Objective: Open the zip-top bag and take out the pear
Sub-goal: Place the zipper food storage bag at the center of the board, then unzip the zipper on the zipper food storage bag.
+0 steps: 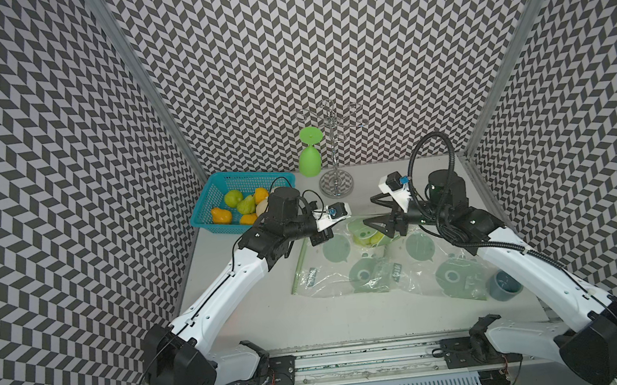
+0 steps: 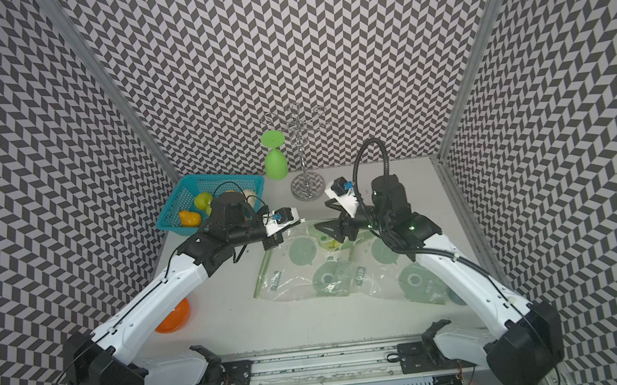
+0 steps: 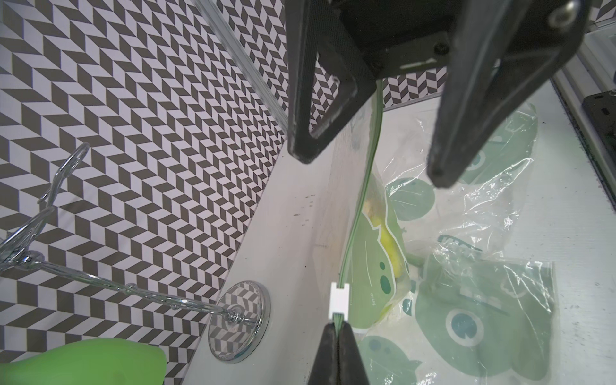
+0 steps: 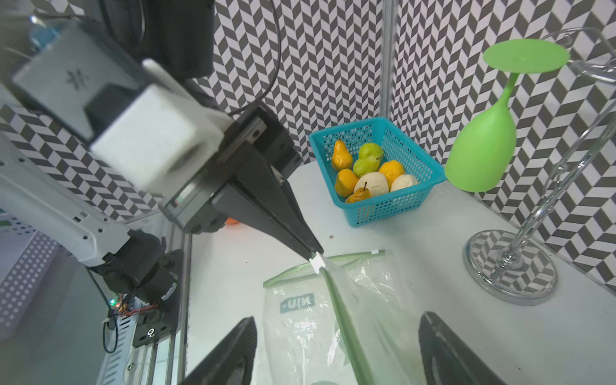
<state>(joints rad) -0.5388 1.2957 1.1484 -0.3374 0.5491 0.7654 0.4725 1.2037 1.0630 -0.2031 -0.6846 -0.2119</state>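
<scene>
- At the table's far left corner, a teal basket [image 1: 204, 216] holds orange, green and pale pears [image 4: 366, 173].
- The zip-top bag [image 3: 366, 276] holds the yellow-green pear [image 1: 366, 236]. Another clear bag [image 1: 314, 277] lies flat just beside it.
- Left gripper [image 3: 338, 330]: fingers together, clamped on the bag's green zip strip right behind the white slider [image 3: 339, 300].
- Right gripper [image 1: 368, 210]: fingers spread wide either side of that strip. The pear lies inside the bag between both grippers, close to the right one.
</scene>
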